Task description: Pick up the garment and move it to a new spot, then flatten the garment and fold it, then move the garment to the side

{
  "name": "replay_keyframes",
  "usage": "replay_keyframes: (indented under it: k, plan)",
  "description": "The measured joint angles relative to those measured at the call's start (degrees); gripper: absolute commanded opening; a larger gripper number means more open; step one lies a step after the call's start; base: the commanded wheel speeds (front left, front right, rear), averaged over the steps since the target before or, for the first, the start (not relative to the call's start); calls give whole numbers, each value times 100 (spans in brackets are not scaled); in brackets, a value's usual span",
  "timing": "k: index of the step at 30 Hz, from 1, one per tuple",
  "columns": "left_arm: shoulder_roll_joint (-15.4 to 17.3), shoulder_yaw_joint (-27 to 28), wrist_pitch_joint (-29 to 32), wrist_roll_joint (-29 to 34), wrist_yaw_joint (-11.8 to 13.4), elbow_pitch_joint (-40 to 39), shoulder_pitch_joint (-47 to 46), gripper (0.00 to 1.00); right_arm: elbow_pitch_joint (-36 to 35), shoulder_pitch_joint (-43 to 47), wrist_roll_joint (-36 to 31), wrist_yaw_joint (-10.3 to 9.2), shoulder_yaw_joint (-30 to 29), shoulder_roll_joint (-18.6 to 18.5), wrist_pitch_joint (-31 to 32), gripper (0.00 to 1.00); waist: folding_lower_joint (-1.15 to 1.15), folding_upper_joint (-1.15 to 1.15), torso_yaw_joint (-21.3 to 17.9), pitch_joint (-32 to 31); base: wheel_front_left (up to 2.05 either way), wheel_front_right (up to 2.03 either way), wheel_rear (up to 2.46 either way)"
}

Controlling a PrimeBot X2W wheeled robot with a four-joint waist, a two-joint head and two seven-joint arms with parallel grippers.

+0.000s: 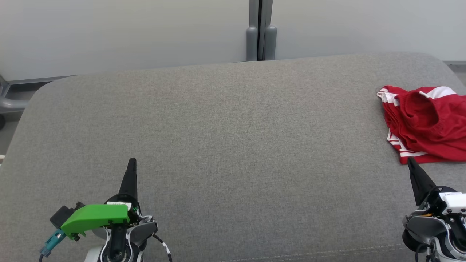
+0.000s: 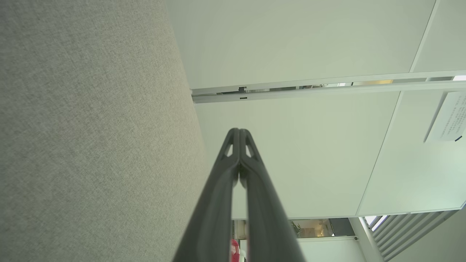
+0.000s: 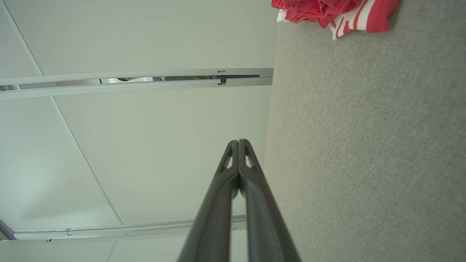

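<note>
I see the red garment with white stripes [image 1: 426, 123] lying bunched at the far right of the grey upholstered surface [image 1: 233, 145]. Its layers are rumpled, and part of it runs out of my head view. That fits a garment waiting to be fetched, and it also fits one set aside after a loose fold. I cannot tell which.

My left hand [image 1: 131, 163] rests low on the left, well apart from the cloth, with its two dark fingers pressed together on nothing. My right hand [image 1: 411, 162] sits just below the garment's striped hem, also pressed together and empty.

I judge the main risk to be the edge. The cloth lies near the surface's rounded right side, so a sideways nudge from the right fingers could push it off. A shallow pinch might catch only one layer and drag the rest in a tangle. A deep pinch could snag the upholstery. The left hand has a long reach across.
</note>
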Motion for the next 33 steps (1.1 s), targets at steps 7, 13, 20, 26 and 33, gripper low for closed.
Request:
replay_keyframes:
  k: [7, 13, 20, 26, 33]
  plan:
    - [-55, 58, 26, -126, -65, 15, -34, 0, 20, -12, 187, 0, -64, -2, 47, 0, 0, 0, -11, 32, 0, 0, 0]
    - [-55, 59, 26, -126, -65, 15, -34, 0, 20, -12, 187, 0, -64, -2, 47, 0, 0, 0, -11, 32, 0, 0, 0]
    - [-55, 59, 26, -126, -65, 15, -34, 0, 20, -12, 187, 0, -65, -2, 47, 0, 0, 0, -11, 32, 0, 0, 0]
    - [-56, 59, 26, -126, -65, 15, -34, 0, 20, -13, 187, 0, -65, -2, 47, 0, 0, 0, -11, 32, 0, 0, 0]
    - [-56, 59, 26, -126, -65, 15, -34, 0, 20, -13, 187, 0, -64, -2, 47, 0, 0, 0, -11, 32, 0, 0, 0]
